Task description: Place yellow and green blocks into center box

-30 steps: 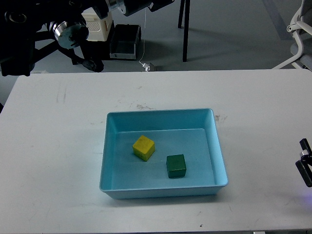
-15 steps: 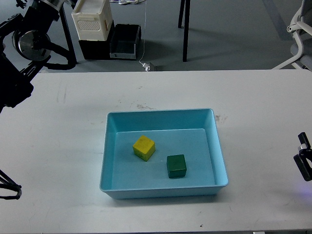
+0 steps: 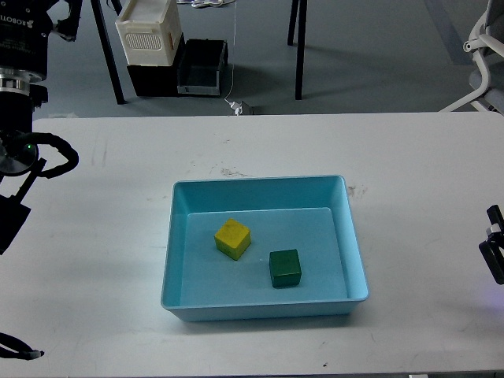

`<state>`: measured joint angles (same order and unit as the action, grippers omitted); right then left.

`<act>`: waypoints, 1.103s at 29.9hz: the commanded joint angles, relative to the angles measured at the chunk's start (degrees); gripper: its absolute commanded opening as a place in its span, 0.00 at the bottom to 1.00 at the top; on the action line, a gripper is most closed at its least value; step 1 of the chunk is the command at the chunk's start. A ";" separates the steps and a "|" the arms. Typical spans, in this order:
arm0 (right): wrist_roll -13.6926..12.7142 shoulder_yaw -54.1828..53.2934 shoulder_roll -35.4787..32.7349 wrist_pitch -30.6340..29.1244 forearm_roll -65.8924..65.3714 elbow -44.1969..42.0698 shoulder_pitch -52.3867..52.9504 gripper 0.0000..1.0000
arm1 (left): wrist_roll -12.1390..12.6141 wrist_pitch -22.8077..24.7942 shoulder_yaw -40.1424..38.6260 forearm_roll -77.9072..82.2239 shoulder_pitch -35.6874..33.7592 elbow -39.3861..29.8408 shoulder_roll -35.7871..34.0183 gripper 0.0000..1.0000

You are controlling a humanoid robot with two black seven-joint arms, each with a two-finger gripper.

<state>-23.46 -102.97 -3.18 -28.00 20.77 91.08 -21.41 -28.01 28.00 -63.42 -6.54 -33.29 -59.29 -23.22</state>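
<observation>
The light blue box (image 3: 260, 186) sits at the middle of the white table. A yellow block (image 3: 232, 239) lies inside it, left of centre. A dark green block (image 3: 284, 268) lies inside it too, just right of and nearer than the yellow one, apart from it. Dark links and joints of my left arm (image 3: 17, 150) show at the left edge; its gripper is partly in view. A small black tip of my right gripper (image 3: 494, 252) pokes in at the right edge, far from the box; its fingers cannot be told apart.
The white table (image 3: 409, 157) spreads around the box. Beyond its far edge stand a white and black crate stack (image 3: 169, 47), a black pole (image 3: 299, 47) and a white chair base (image 3: 480, 55) on the grey floor.
My left arm has swung back from the far top left toward the left edge and lower. The blocks and the box have not moved. The right gripper tip has barely shifted.
</observation>
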 commanded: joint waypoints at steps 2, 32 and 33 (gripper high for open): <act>0.00 -0.30 -0.08 0.00 -0.03 0.06 -0.65 1.00 | 0.01 0.00 -6.70 -3.22 13.05 -11.71 0.10 0.99; 1.05 -1.27 0.28 0.00 -0.38 0.15 -3.90 1.00 | 0.01 0.00 -9.53 -5.42 65.72 -40.47 7.40 0.99; 1.05 -1.18 0.28 0.00 -1.07 0.15 -3.90 1.00 | 0.01 0.00 -9.00 -5.41 65.90 -40.38 7.40 0.99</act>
<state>-22.39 -104.44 -2.77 -28.00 20.60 91.19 -25.30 -28.00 28.00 -73.90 -12.13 30.62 -99.87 -15.73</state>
